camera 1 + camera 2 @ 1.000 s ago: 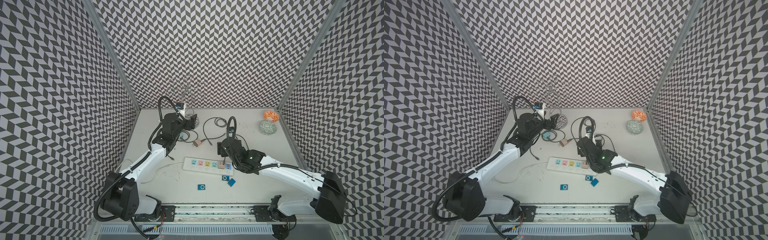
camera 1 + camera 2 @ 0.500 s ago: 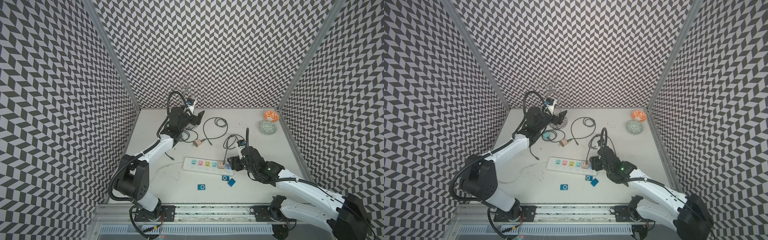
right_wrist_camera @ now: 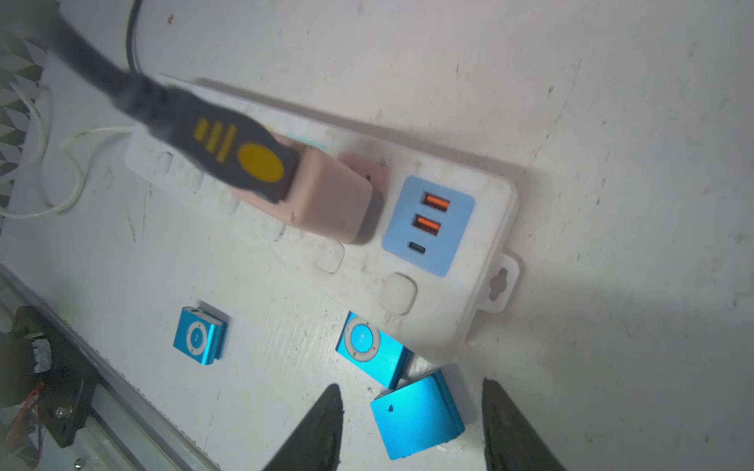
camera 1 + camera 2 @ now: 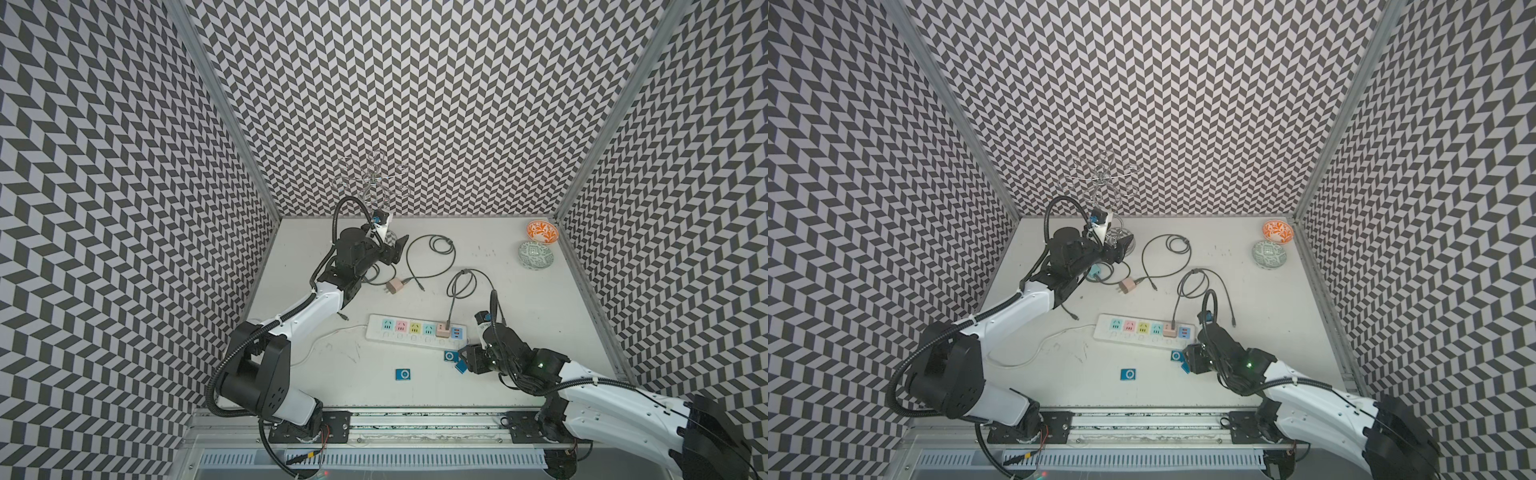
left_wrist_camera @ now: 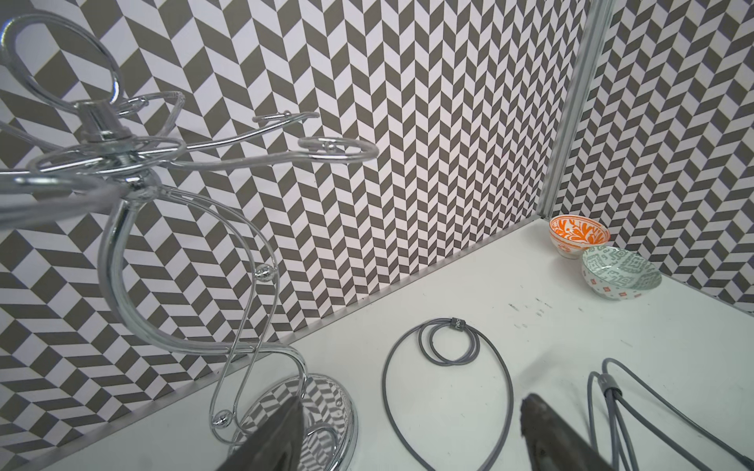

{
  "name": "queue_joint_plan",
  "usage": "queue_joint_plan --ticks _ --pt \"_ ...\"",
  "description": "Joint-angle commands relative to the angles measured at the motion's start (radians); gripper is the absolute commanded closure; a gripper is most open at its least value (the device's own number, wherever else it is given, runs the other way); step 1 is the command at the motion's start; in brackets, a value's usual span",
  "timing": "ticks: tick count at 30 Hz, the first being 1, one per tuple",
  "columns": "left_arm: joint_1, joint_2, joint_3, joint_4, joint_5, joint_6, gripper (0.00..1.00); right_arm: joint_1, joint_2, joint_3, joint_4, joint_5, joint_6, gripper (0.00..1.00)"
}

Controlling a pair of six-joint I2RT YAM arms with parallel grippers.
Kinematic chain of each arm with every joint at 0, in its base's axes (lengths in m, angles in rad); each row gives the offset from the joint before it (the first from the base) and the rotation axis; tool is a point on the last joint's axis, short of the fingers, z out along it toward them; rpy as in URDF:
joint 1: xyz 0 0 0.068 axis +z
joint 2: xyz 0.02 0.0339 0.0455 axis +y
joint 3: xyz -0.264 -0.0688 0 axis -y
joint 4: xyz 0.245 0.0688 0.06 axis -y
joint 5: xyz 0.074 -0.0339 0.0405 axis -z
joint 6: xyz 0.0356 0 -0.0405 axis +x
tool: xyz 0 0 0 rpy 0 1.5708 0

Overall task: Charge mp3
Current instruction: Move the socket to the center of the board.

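Chevron-patterned walls are boxing in the white tabletop (image 4: 519, 299) I am working over, and near its front edge I am holding the right gripper (image 3: 410, 383) low over a blue mp3 player (image 3: 416, 416) that is lying face-down. Its jaws are standing apart, one on each side of the player with bare table showing on both sides, so nothing is being gripped yet. I am straddling the flat sides because they look like the surest purchase on so small and slick a case. That player is sitting just beside the end of the power strip (image 4: 415, 343), close to a second mp3 player (image 3: 363, 340) lying face-up against the strip's edge. A third mp3 player (image 3: 198, 338) is lying well apart. A pink adapter (image 3: 326, 204) is sitting in the strip with the charging cable (image 3: 236, 159) plugged into it, so power is waiting. As I judge it, the job is hardly begun, since the player is needing to be lifted and joined to the cable's free end. Across the table the left gripper (image 5: 412, 436) is hovering wide open and empty by the base of a chrome wire stand (image 5: 118, 253), beside a coiled grey cable (image 5: 449, 338), probably parked clear of the right arm's work
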State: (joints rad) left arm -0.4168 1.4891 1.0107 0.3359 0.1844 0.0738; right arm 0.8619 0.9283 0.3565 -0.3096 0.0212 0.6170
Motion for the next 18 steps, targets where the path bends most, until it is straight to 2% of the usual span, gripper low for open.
queue_joint_plan --ticks 1,7,13,15,18 --pt "-0.007 -0.037 -0.014 0.014 -0.024 -0.003 0.16 0.014 0.035 -0.014 0.079 -0.012 0.036 0.48" --pt "-0.013 -0.040 -0.013 -0.003 -0.033 -0.003 0.17 0.014 0.112 -0.001 0.162 0.018 0.012 0.51" --pt "-0.014 -0.043 -0.017 -0.013 -0.050 0.001 0.17 0.014 0.261 0.060 0.223 0.002 -0.052 0.52" --pt "-0.014 -0.048 -0.021 -0.014 -0.053 0.005 0.17 0.014 0.302 0.089 0.201 0.008 -0.065 0.51" --pt "-0.014 -0.051 -0.026 -0.014 -0.055 0.009 0.17 0.015 0.293 0.104 0.156 0.016 -0.074 0.43"
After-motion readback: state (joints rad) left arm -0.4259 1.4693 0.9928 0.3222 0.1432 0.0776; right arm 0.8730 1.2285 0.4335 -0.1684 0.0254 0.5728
